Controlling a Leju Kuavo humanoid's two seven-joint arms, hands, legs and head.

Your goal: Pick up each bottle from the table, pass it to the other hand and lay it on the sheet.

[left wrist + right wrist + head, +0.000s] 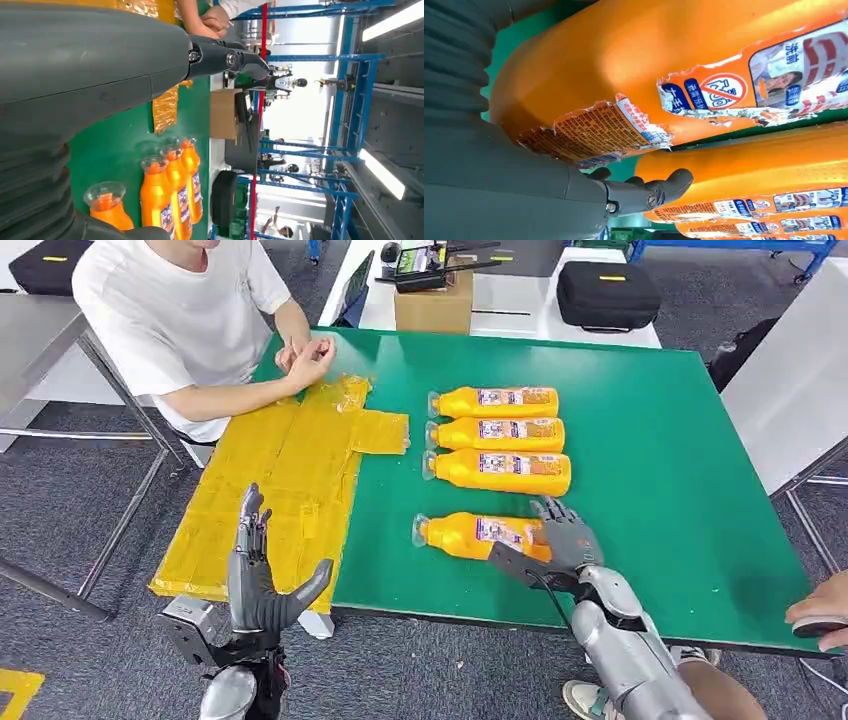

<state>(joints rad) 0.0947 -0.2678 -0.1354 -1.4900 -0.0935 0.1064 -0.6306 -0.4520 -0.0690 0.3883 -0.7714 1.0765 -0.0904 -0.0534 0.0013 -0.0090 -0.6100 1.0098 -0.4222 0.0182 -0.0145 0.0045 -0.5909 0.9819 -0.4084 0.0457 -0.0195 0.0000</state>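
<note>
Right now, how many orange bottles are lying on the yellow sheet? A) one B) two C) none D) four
C: all four orange bottles lie on the green table, right of the yellow sheet; the right hand rests on the nearest one, and nothing orange sits on the sheet.

My right hand (566, 540) covers the base end of the nearest bottle (470, 535), lower centre of the head view, so I cannot tell how firmly I grip it. The person (190, 320) at upper left is cut off by the frame's top edge. Label print is too small to read in the head view.
</note>
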